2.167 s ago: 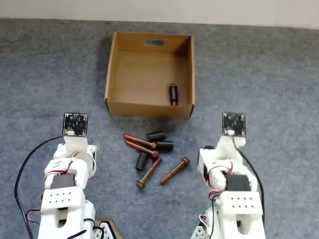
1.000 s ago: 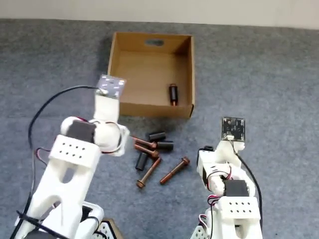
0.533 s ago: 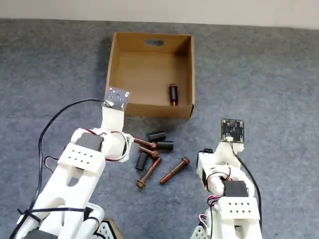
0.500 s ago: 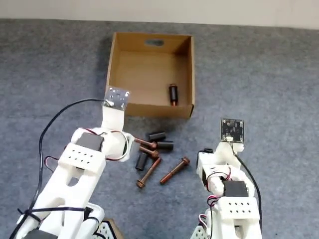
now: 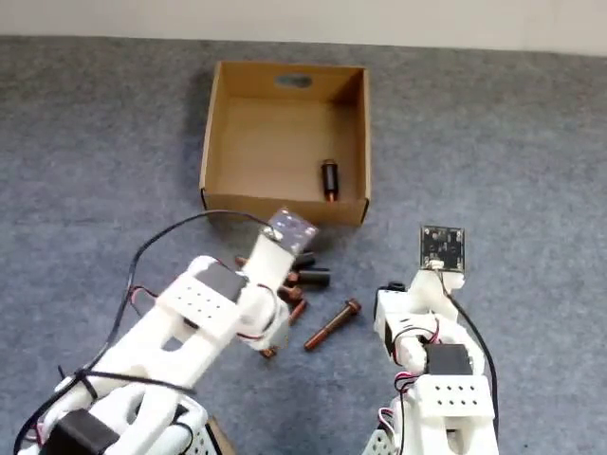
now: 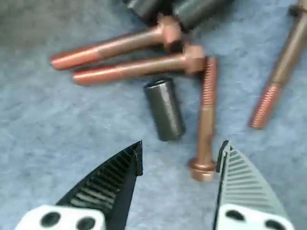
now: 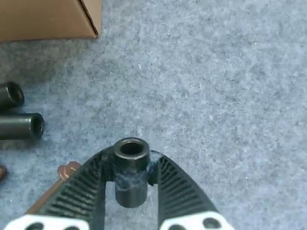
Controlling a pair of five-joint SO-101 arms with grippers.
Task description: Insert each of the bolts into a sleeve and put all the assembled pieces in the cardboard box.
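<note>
Bolts (image 6: pixel 120 45), four of them loose, lie tangled with three free sleeves (image 7: pixel 21 125) on the grey carpet (image 5: pixel 512 142), just on the near side of the cardboard box (image 5: pixel 213 133). One assembled piece (image 5: pixel 329 178) already rests inside the box against its near wall, so I judge you roughly a fifth of the way through.

Your left gripper (image 6: pixel 180 153) hangs over the pile with its jaws spread wide and nothing between them. Below it a dark sleeve (image 6: pixel 165 109) lies just beside the nearest bolt (image 6: pixel 207 115), whose head points back toward the gripper and whose threaded end touches the head of another bolt. Your right gripper (image 7: pixel 130 160) sits to the right of the pile, well apart from the box. It is clamped on a held sleeve (image 7: pixel 129 184) whose bore faces its wrist camera and is empty.

The step in hand looks like fetching a bolt for that waiting sleeve. For the next move, centre the left jaws across the nearest bolt's shaft alone, keeping the dark sleeve outside them. Grip close to the head so the threaded tip stays free. Lift straight up to avoid dragging its neighbours, then line the tip up with the bore.
</note>
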